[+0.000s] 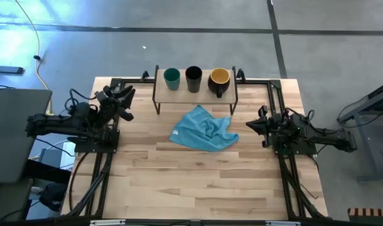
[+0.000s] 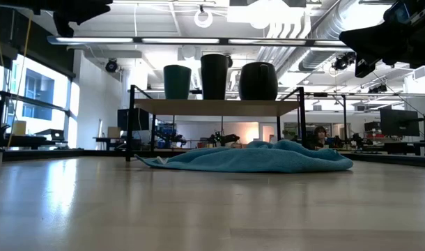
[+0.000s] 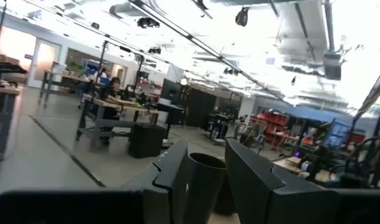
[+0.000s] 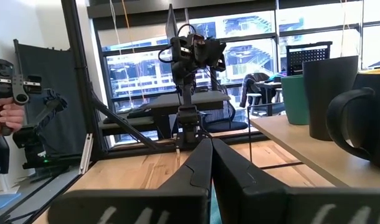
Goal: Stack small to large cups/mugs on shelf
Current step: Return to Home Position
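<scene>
The shelf [image 1: 182, 95] stands at the far edge of the bench [image 1: 198, 182], a pale wooden board on thin black metal legs, and all three cups sit on it in a single row, upright and close together without touching. The dark mug [image 1: 219, 79] is the biggest, round-bellied, glossy and yellow-orange inside. It takes the shelf end nearer the right arm, with its handle turned out toward the open bench. The black cup [image 1: 193, 76], tall and straight-sided, holds the middle of the shelf. The teal cup [image 1: 171, 77], the smallest, stands at the end nearer the left arm.

The bench is made of light wood planks with a smooth finish and is framed by black rails. A crumpled blue cloth [image 1: 204, 129], soft and folded over itself, lies just in front of the shelf. Around the bench there is a grey concrete floor [image 1: 329, 56], and overhead an open ceiling [image 2: 282, 28] with ducts and strip lights. Far behind the shelf a person [image 2: 318, 134] sits at a desk.

The left gripper [image 1: 125, 95] hangs off the teal-cup end of the shelf, well clear of it. Its fingers [image 3: 258, 180] are spread and pinch nothing. The right gripper [image 4: 210, 155] hangs off the mug end of the shelf, out over the bench, with its fingers [image 4: 196, 168] pressed together.
</scene>
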You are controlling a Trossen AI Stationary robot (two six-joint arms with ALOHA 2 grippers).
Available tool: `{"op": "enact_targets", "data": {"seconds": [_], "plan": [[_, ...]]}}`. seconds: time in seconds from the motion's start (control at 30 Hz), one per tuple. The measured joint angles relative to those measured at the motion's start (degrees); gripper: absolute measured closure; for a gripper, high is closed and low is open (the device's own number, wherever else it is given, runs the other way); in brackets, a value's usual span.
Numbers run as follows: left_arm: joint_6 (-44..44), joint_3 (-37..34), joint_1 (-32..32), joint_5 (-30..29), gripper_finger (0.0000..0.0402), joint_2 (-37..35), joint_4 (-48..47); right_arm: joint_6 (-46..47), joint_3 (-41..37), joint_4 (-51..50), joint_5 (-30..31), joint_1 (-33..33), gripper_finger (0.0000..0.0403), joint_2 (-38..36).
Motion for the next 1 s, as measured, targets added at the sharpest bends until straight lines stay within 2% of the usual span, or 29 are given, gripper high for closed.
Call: {"op": "enact_targets", "data": {"seconds": [0.37, 0.6, 1.0], "plan": [[-6.6, -3.9, 0.0, 1.0, 0.0305, -1.5, 0.4, -0.4, 0.0, -0.5, 0.9, 0.0, 0.0402, 0.0], [-5.1, -6.1, 0.0, 6.2, 0.0305, -1.5, 4.6, -0.1, 0.0, -0.5, 0.9, 0.0, 0.0402, 0.0], [-5.2, -10.3, -1.6, 6.4, 0.0305, -3.0, 10.5, 0.8, 0.0, -0.9, 0.9, 0.0, 0.0402, 0.0]]}}
